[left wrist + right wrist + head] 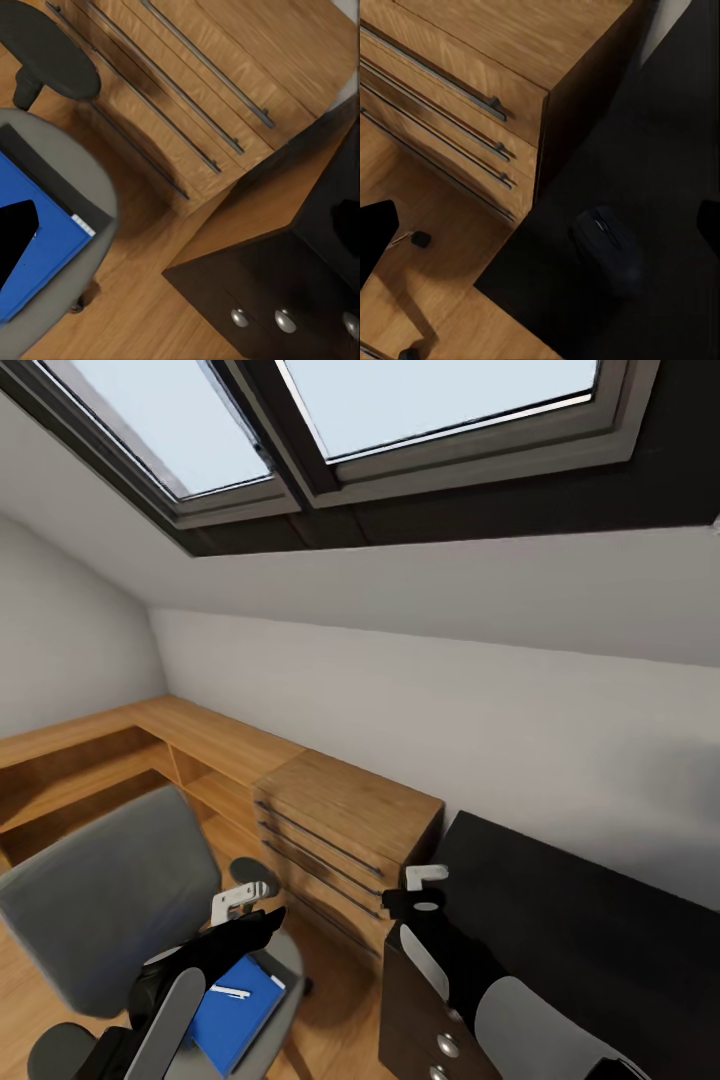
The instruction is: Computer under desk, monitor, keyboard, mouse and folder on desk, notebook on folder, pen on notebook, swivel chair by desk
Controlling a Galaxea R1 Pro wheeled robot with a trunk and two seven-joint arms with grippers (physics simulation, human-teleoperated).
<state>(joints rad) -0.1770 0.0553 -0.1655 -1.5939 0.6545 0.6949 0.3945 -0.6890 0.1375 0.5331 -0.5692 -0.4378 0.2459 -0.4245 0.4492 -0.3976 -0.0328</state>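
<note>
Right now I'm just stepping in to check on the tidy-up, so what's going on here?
The robot stands between the swivel chair and the dark desk. Its left gripper hangs over the chair seat, where a blue folder lies with a white pen on it. Nothing is picked up yet. The right gripper hovers at the desk's edge, above a black mouse already on the desk. A wooden dresser stands beside the desk.

One swivel chair (100,900), one blue folder (235,1010), one pen (231,991), one mouse (606,246), one wooden dresser (345,830) beside one dark desk (580,920).
</note>
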